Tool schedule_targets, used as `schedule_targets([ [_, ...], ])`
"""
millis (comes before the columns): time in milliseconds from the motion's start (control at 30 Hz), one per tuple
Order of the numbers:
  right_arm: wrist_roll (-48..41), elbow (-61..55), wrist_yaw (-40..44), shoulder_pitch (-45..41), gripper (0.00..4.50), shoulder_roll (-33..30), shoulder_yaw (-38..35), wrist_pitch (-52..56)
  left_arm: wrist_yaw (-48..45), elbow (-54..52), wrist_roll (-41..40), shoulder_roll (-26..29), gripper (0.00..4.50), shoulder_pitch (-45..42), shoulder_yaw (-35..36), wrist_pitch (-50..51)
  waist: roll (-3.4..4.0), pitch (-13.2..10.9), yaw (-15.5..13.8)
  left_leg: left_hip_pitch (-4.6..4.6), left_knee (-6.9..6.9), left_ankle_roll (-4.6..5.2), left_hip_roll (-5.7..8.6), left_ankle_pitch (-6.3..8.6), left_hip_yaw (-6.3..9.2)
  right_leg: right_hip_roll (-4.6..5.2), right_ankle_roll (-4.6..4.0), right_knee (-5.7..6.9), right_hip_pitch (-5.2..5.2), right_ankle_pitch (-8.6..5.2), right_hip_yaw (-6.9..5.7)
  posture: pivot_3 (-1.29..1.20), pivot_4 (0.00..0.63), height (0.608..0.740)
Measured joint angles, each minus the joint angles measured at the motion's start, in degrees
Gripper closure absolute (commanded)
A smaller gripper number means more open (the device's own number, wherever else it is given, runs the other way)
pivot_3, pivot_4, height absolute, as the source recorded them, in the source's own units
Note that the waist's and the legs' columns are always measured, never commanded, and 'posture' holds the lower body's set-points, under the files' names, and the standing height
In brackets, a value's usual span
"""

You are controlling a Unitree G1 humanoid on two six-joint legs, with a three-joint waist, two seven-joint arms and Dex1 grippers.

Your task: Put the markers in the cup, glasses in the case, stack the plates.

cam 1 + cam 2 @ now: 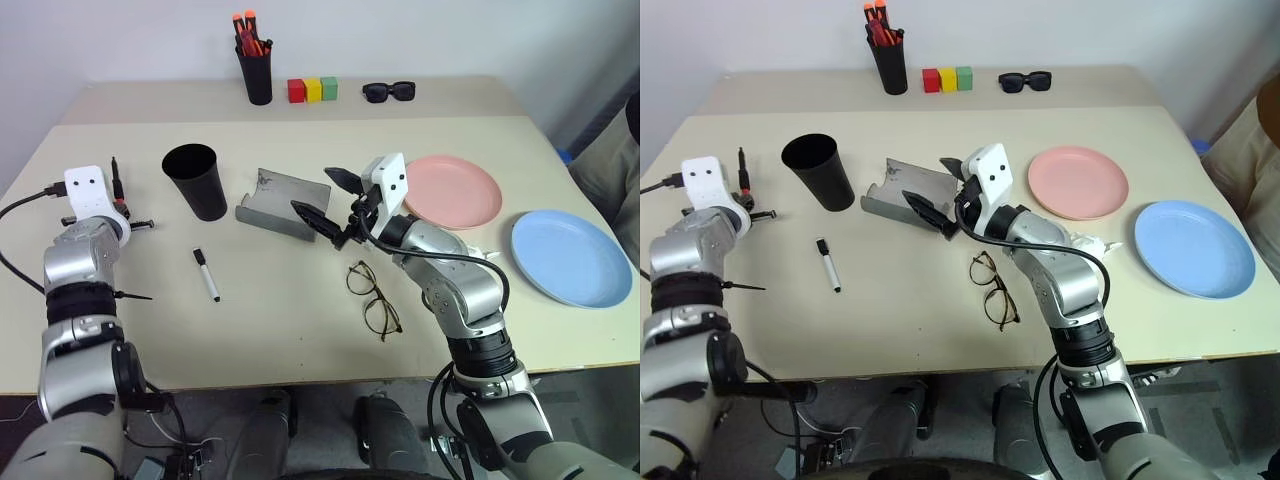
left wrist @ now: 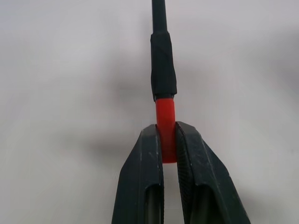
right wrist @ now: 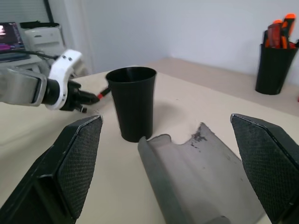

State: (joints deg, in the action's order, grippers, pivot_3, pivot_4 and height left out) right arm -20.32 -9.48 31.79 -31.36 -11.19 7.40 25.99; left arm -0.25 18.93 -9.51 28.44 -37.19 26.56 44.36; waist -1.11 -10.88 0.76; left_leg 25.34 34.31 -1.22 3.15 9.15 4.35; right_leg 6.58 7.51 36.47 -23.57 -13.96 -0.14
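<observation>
at the table's left edge: left gripper (image 2: pixel 169 140) is clamping the red end of the black marker (image 1: pixel 116 183), holding it clear of the table (image 1: pixel 300 330), its tip pointing away from the fingers.
step in hand: markers-into-cup is proceeding; judged early, one pen gripped, none in the cup.
next move: letting go of the pen right here, low over the table.
second marker: white marker (image 1: pixel 206 274) is lying flat in front of the cup.
right gripper (image 1: pixel 327 200): jaws are standing wide and empty over the case (image 1: pixel 280 203).
case: grey felt trough, lying open, empty.
glasses (image 1: pixel 373 298): thin wire frame, lying near the case.
plates: pink plate (image 1: pixel 455 190) and blue plate (image 1: pixel 570 256) are sitting apart, unstacked.
cup material: matte black, tapered, upright.
</observation>
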Motion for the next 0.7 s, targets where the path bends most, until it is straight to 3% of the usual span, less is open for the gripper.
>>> schedule_targets([
  [167,-0.1,-0.3,0.3,0.7,0.00,-0.7,0.0,0.1,9.1,-29.5,-2.4,-12.5,4.44,4.4,6.6,25.8,-0.02,0.0,0.0,-0.02,0.03,-0.02,0.04,-0.01,0.07,-0.09,0.00,-0.01,0.04,0.00,-0.03,0.00,0.150,0.740],
  [267,-0.2,-0.3,0.8,0.7,0.00,-0.9,0.1,0.1,11.9,-38.8,-1.6,-17.0,4.44,3.7,8.3,38.0,-0.02,0.0,0.1,-0.05,0.01,-0.05,0.03,-0.02,0.06,-0.16,-0.01,0.00,0.06,-0.01,-0.04,0.00,0.150,0.740],
  [400,-0.2,0.0,1.7,0.6,0.00,-0.7,0.2,0.1,13.1,-45.0,0.8,-18.8,2.78,4.0,8.2,46.9,-0.02,0.0,0.4,-0.07,-0.01,-0.07,0.01,-0.03,0.03,-0.19,-0.02,0.00,0.04,-0.01,-0.03,0.00,0.150,0.740],
  [533,-1.4,0.2,5.5,-0.3,0.00,-1.4,1.3,1.2,13.2,-45.8,3.4,-19.1,0.70,5.2,8.7,47.7,-0.02,0.0,0.2,-0.07,-0.01,-0.07,0.02,-0.03,0.02,-0.19,-0.03,-0.04,0.06,-0.01,-0.03,0.00,0.150,0.740],
  [700,-0.8,-1.2,13.7,-0.2,0.00,-6.8,6.5,1.0,12.7,-44.1,5.7,-18.4,0.70,1.8,10.5,47.6,-0.05,0.0,-0.1,-0.06,0.02,-0.10,0.04,-0.01,0.00,-0.18,-0.02,-0.15,0.16,-0.01,-0.09,0.00,0.150,0.740],
])
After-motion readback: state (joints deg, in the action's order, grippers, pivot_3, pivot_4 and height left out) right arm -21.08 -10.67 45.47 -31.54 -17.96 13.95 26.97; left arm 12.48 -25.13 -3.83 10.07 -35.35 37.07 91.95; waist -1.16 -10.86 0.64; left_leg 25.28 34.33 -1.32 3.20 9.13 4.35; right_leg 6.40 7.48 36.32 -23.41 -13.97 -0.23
